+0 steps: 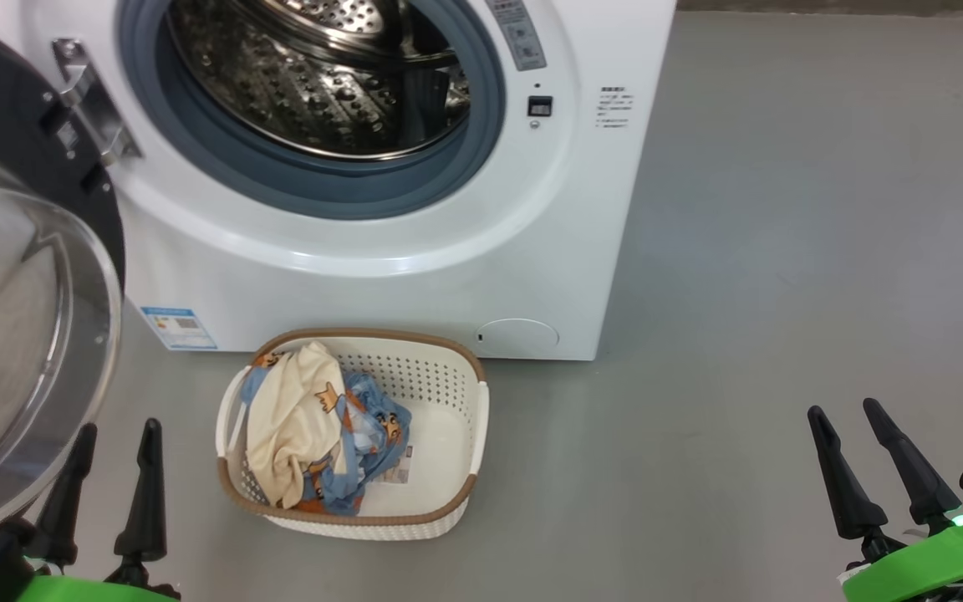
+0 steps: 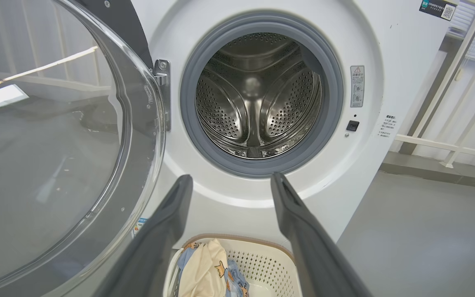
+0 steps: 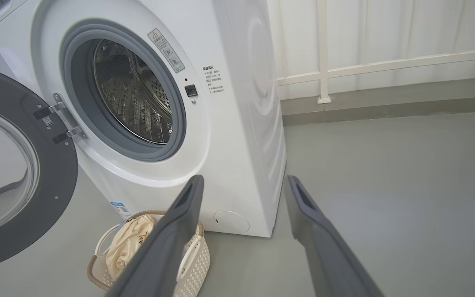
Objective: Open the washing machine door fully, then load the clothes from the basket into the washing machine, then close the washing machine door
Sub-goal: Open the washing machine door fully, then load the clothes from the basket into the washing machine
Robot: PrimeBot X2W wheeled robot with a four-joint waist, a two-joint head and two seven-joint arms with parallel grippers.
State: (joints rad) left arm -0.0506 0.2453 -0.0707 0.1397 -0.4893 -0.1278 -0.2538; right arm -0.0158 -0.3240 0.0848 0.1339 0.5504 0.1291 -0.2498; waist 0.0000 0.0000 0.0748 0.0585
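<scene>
1. Our left gripper (image 1: 119, 429) sits low on our left, its two dark fingers spread apart and holding nothing.
2. Our right gripper (image 1: 844, 408) sits low on our right, likewise spread and empty, its fingers leaning slightly left.
3. Our green right wrist (image 1: 924, 564) is cropped and seems roughly level.

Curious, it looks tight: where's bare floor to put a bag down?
Free: grey floor right of the washing machine and basket, up to the right gripper. Crowded: the left, where the open door hangs by the left gripper.
</scene>
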